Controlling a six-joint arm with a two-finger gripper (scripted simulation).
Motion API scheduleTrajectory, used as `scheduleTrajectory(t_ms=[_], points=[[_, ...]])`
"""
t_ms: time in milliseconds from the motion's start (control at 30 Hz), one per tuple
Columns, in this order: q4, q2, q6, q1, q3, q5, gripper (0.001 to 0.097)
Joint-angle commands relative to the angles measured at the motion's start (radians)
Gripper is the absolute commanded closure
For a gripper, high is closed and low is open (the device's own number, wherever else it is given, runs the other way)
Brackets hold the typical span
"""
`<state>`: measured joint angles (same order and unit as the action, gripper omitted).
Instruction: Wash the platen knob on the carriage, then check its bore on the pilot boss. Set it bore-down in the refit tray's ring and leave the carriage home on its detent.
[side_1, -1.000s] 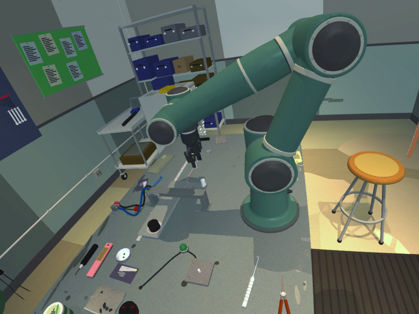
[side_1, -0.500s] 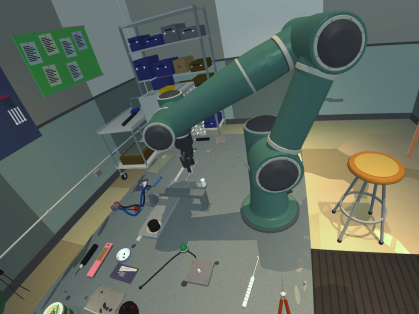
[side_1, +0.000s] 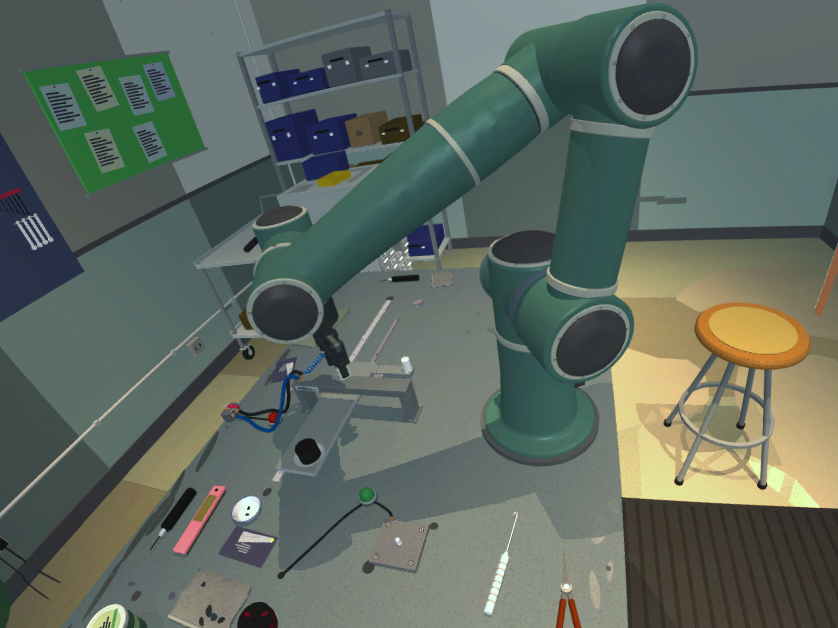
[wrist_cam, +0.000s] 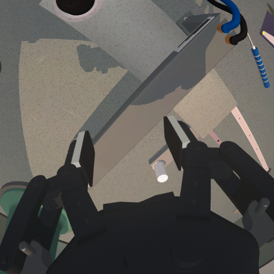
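Observation:
The grey carriage bar point(side_1: 368, 386) point(wrist_cam: 158, 89) stands raised on its frame, with a white peg point(side_1: 406, 364) point(wrist_cam: 160, 173) at one end. My gripper point(side_1: 343, 369) point(wrist_cam: 129, 150) is open and empty, just above the middle of the carriage bar. The pilot plate point(side_1: 399, 545) with its small white boss lies nearer on the bench.
The arm's green base point(side_1: 541, 413) stands right of the carriage. Blue and black hoses point(side_1: 270, 409) point(wrist_cam: 233, 25) run from the carriage's far end. A green-headed cable point(side_1: 366, 495), a white brush point(side_1: 500, 575), red pliers point(side_1: 567, 602) and a pink bar point(side_1: 199, 519) lie on the near bench.

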<state>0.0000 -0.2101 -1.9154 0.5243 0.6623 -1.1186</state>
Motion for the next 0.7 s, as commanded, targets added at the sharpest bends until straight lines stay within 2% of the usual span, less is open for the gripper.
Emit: scheduleTrajectory(t_ms=[0,367,667], points=[[0.000,0.017,-0.030,0.013,-0.016,0.003,0.0331],[0.000,0.205,-0.370,0.132,-0.188,0.018,0.0331],[0.000,0.281,-0.509,0.168,-0.265,0.017,0.0331]])
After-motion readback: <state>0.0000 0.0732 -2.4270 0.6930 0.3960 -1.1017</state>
